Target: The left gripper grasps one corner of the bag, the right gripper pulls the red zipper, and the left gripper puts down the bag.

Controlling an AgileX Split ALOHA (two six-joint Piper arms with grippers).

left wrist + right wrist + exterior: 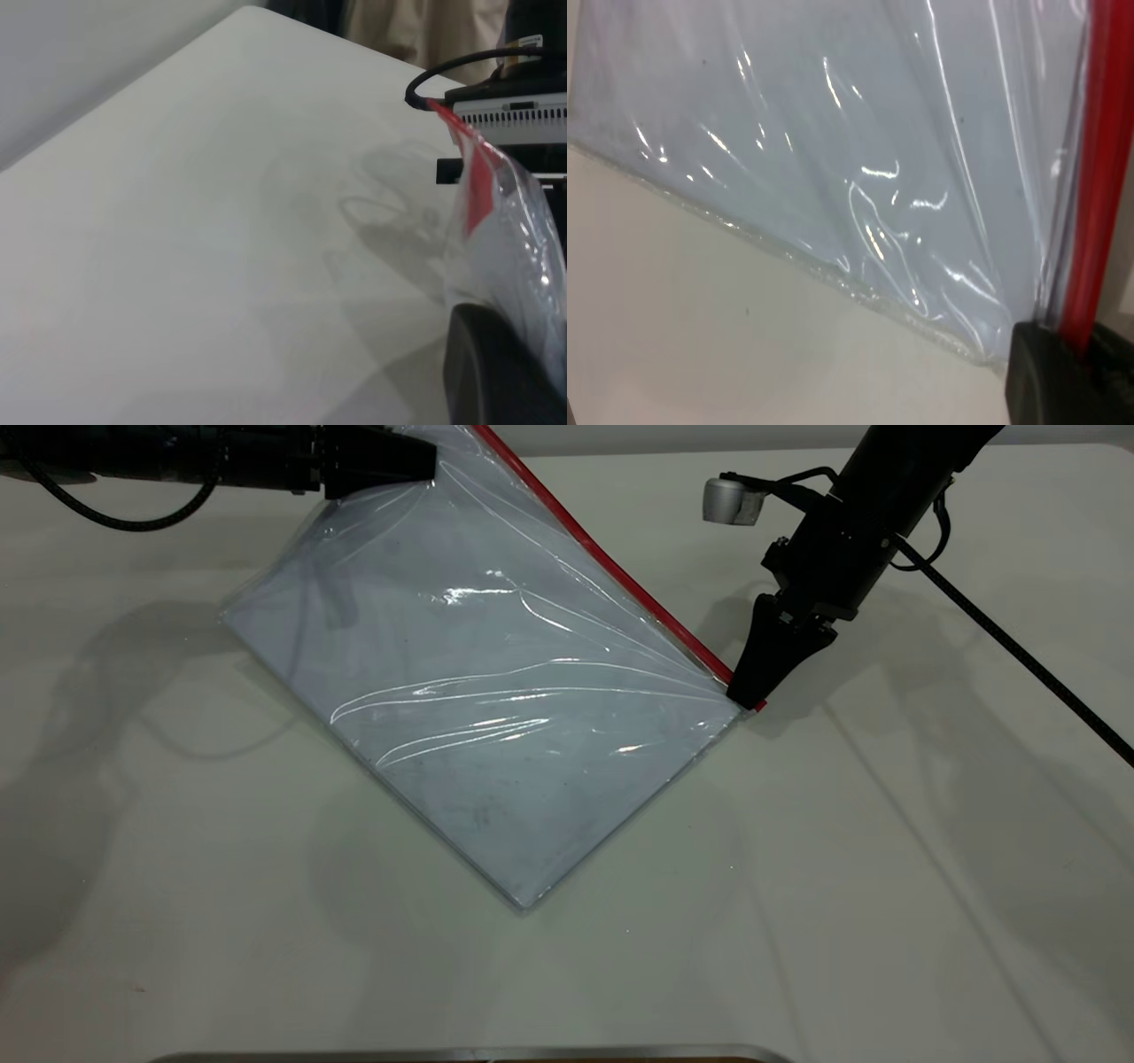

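The clear bag (496,691) with white paper inside lies slanted on the table, its far corner lifted. My left gripper (425,465) is shut on that raised corner at the top of the exterior view. The red zipper (611,567) runs along the bag's right long edge down to the near right corner. My right gripper (749,695) is shut on the red zipper at that corner, low at the table. In the right wrist view the red zipper (1099,177) runs down between my jaws. In the left wrist view the bag (518,239) hangs beside my finger (492,372).
The white table (886,868) lies all around the bag. A metal tray rim (469,1054) shows at the near edge. The right arm's cable (1019,655) trails to the right. Dark equipment (509,111) stands beyond the table in the left wrist view.
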